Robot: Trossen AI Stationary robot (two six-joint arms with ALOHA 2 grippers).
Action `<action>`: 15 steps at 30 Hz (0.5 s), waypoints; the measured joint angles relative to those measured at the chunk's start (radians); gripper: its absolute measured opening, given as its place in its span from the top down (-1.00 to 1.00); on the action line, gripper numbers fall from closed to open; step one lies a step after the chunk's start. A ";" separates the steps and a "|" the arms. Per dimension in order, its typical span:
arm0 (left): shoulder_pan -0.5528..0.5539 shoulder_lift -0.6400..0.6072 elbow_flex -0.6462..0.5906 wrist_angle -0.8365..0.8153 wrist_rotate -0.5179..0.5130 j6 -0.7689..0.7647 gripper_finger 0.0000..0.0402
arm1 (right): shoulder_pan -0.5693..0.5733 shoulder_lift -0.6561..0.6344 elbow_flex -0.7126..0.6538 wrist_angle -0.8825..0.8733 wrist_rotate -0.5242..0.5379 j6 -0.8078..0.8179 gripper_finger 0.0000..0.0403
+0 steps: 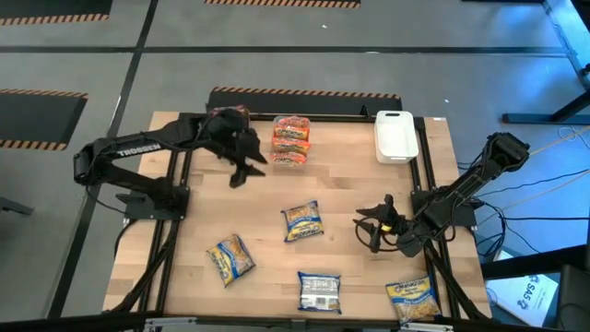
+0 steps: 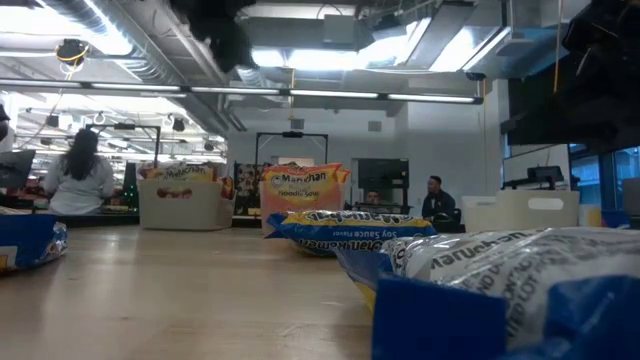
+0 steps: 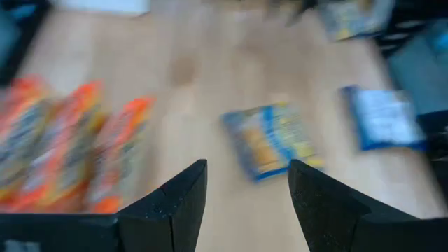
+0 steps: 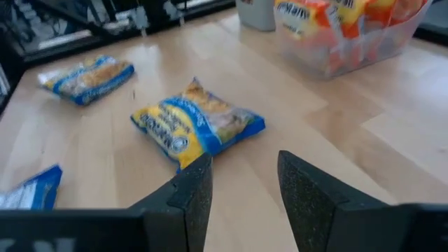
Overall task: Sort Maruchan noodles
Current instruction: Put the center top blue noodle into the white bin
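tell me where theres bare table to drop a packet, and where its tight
Free: the wood between the left claw and the middle blue-yellow packet; the stretch between the orange-packet bin and the white bin; the near left corner beside the left packet. Tight: the near right, where the right claw, a white-blue packet and the corner packet cluster.

I see four noodle packets, three blue-and-yellow and one white-blue, lying flat across the lower half of the high view: center [image 1: 302,221], lower left [image 1: 230,259], bottom center [image 1: 319,291], bottom right [image 1: 411,298]. Orange packets [image 1: 290,140] stand packed together at upper center.
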 joint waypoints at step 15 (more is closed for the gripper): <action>-0.341 0.255 0.000 0.146 -0.302 -0.277 0.03 | -0.141 0.158 0.009 0.325 -0.296 -0.281 -0.24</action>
